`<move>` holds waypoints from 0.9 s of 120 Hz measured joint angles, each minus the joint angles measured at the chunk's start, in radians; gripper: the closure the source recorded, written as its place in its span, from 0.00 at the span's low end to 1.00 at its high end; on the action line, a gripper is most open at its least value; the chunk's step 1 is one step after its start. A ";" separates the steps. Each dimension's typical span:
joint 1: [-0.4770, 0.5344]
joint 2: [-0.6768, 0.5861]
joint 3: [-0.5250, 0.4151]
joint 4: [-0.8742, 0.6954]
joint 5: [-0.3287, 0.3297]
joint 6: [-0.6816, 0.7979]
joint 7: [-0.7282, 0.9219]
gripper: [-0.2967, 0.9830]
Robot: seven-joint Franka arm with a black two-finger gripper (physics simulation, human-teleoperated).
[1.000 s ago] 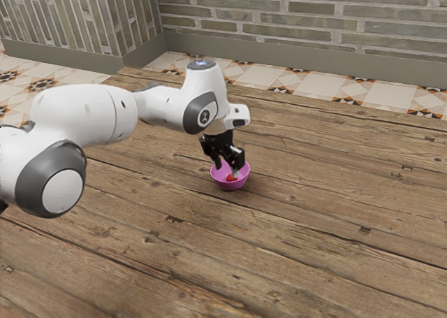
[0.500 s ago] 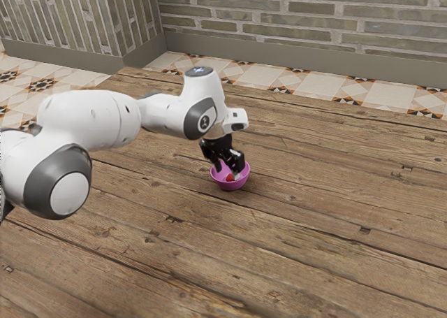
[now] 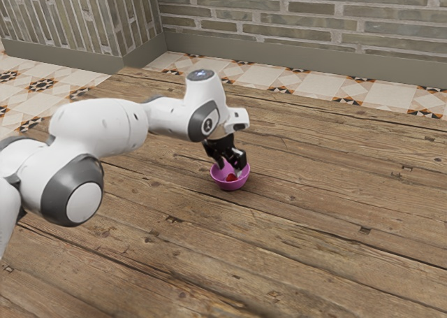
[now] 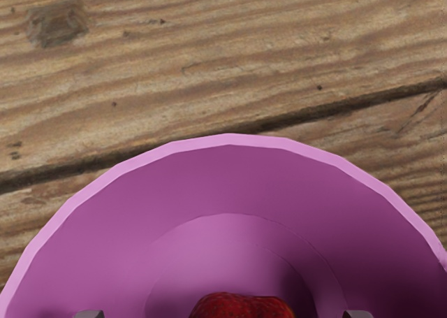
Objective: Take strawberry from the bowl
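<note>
My gripper [image 3: 230,169] points down into the pink bowl [image 3: 230,186], its two fingers apart. The red strawberry [image 3: 230,177] lies inside the bowl, low between the fingertips. From the wrist view, the strawberry [image 4: 242,307] rests on the floor of the bowl [image 4: 230,178], with its lower part cut off by the picture's edge. The tips of my gripper [image 4: 223,314] stand wide on either side of it, with a gap to the fruit on both sides.
Around the bowl spreads the wooden plank table [image 3: 314,227]. Beyond its far edge are a patterned tile floor [image 3: 314,84] and a brick wall [image 3: 300,21]. The white arm comes in from the exterior view's left.
The arm's elbow and forearm have shifted toward the exterior view's right and lower. My hand has moved only slightly, staying at the bowl. Bowl and strawberry keep their places.
</note>
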 joint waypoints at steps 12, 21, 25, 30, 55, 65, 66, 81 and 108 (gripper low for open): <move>-0.001 0.003 0.001 -0.006 -0.007 0.001 0.002 0.44; 0.001 0.006 0.002 -0.008 -0.010 0.002 0.003 0.44; 0.001 0.008 0.002 -0.008 -0.010 0.002 0.004 0.44; 0.001 0.011 0.002 -0.007 -0.011 0.003 0.004 0.44; 0.000 0.032 0.010 0.004 -0.024 0.007 0.013 0.41; -0.001 0.035 0.012 0.005 -0.029 0.009 0.020 0.41; -0.001 0.036 0.012 0.005 -0.030 0.010 0.021 0.41; -0.002 0.039 0.014 0.005 -0.037 0.013 0.031 0.47; -0.001 0.039 0.016 0.005 -0.040 0.014 0.044 0.51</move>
